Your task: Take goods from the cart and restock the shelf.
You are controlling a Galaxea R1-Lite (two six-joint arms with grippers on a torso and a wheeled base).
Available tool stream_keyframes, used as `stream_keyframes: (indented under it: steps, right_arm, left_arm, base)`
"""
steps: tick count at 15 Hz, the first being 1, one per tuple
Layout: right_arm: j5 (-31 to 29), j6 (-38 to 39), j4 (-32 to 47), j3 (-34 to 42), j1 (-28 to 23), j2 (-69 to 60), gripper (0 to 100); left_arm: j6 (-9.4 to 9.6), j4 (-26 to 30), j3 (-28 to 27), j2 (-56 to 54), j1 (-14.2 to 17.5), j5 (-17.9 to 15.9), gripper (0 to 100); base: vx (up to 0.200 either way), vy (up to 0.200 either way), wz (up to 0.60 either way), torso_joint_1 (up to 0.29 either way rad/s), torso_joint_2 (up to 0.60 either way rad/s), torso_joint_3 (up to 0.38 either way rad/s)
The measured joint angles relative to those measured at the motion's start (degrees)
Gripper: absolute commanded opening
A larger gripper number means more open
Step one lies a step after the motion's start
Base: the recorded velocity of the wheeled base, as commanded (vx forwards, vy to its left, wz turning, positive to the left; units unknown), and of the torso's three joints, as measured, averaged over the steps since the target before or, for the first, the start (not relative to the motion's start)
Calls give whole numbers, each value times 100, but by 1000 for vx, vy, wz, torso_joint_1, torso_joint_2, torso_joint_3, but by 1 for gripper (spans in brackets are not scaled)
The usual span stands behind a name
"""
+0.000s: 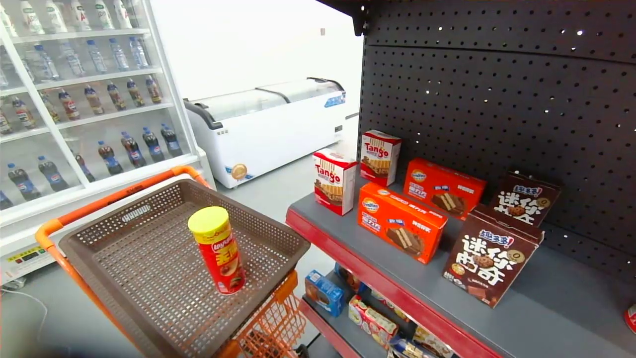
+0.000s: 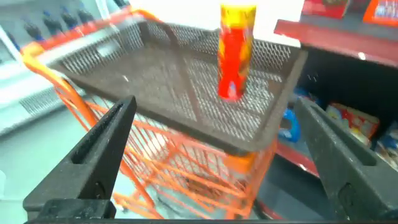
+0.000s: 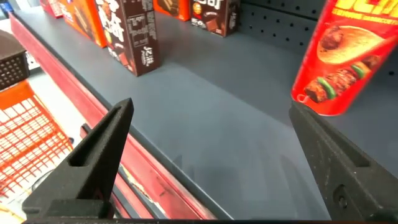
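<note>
- The chip canister (image 1: 218,251) stands upright on the mesh floor of the brown basket (image 1: 144,258), lower left of centre in the head view. It is apart from the basket walls, and nothing braces it.
- The left gripper (image 2: 212,104) is spread wide and holds nothing. It faces the canister from outside the cart and is well apart from it.
- The canister is tall and narrow, so it would likely tip if one finger meets it first, then roll across the mesh.
- The basket's rim lies between this gripper and the canister. A low approach could catch the rim and nudge the cart, shifting the target.
- A grasp high up by the yellow lid (image 1: 208,221) risks the smooth tube swinging or slipping. A grip at mid-body looks safer.
- The right gripper (image 3: 211,106) is likewise apart and empty. It hovers over the bare shelf board (image 1: 546,308) at the lower right of the head view.
- A second red canister (image 3: 342,56) stands near it. A sideways drift could knock that one over and send it rolling toward the shelf's red front edge (image 1: 377,283).
- The brown boxes (image 1: 489,261) stand right of centre. A canister carried in low could topple them or strike the orange boxes (image 1: 400,228) beside them.
</note>
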Motion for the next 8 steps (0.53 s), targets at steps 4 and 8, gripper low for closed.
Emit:
stream_keyframes:
  steps: [4,8]
  right_arm:
    - [0,0,0,0,-5,0,100]
    - [0,-2,0,0,-5,0,100]
  left_arm:
    - [427,812,-1720,901,-6,98,100]
    - [689,1269,-2625,2765,-11,124,100]
  base:
    - [0,0,0,0,0,0]
    - [0,0,0,0,0,0]
